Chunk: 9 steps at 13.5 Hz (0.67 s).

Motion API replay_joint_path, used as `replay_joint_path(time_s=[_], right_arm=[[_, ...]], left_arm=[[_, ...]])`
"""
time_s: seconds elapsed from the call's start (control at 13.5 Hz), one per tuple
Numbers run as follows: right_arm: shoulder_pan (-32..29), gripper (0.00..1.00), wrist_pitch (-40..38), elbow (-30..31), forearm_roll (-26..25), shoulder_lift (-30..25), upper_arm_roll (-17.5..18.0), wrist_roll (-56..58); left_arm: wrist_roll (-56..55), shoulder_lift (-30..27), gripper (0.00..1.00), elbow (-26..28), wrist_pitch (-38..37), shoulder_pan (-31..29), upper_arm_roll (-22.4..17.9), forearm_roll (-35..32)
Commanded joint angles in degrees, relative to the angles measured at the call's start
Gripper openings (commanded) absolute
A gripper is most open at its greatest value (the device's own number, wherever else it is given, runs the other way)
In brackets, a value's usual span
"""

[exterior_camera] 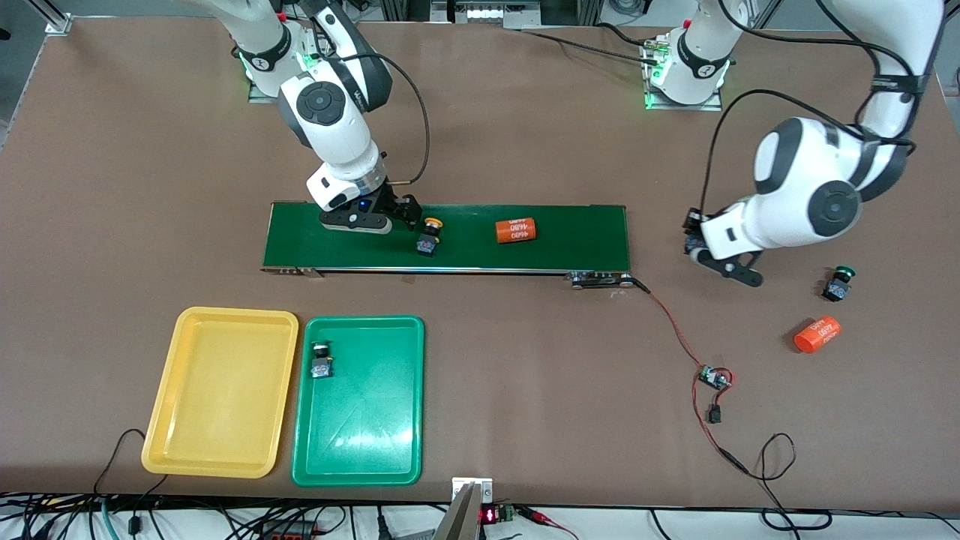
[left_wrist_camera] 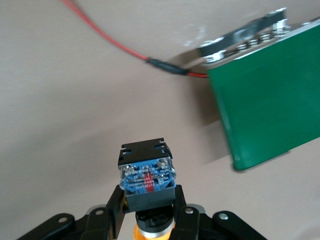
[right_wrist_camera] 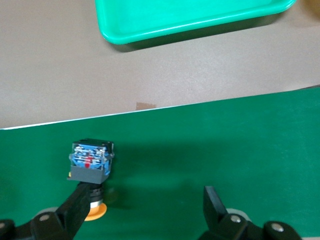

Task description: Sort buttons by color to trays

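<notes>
Two pincers: 
L pincer (left_wrist_camera: 149,220): clamped on yellow button (left_wrist_camera: 146,172), beside belt (exterior_camera: 450,238) end.
R pincer (right_wrist_camera: 145,210): wide open, empty, over belt by 2nd yellow button (right_wrist_camera: 90,167).
Tip: centre 2nd yellow button btwn jaws before closing.

The orange cylinder (exterior_camera: 516,230) on the belt (exterior_camera: 585,238), at frame centre, bore white "4680" printed twice. The other cylinder (exterior_camera: 817,334), at lower right, carried white print too small to read.
</notes>
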<state>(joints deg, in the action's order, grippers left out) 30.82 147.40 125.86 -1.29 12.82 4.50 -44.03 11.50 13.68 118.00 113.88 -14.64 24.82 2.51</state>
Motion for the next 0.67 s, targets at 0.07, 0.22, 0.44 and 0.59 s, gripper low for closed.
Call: replay_joint_path(time_s=[0.07, 0.22, 0.44, 0.59], right_arm=[[0.64, 1.0, 0.43, -2.9, -0.12, 2.47, -0.28, -1.06], [0.56, 1.0, 0.52, -2.9, -0.12, 2.91, -0.28, -1.06], [0.56, 1.0, 2.71, -4.3, -0.12, 5.8, -0.28, -1.06], [0.56, 1.0, 4.99, -5.53, -0.2, 8.52, -0.37, -1.06]], left_arm=[[-4.9, 0.12, 0.0, -1.28, 0.55, 4.35, -0.82, 6.54], [-7.27, 1.52, 0.0, -1.28, 2.83, 6.37, -0.82, 6.64], [-12.98, 3.28, 0.0, -1.2, 6.43, 10.5, -0.82, 6.72], [-16.06, 5.04, 0.0, -1.28, 9.06, 12.61, -0.82, 6.72]])
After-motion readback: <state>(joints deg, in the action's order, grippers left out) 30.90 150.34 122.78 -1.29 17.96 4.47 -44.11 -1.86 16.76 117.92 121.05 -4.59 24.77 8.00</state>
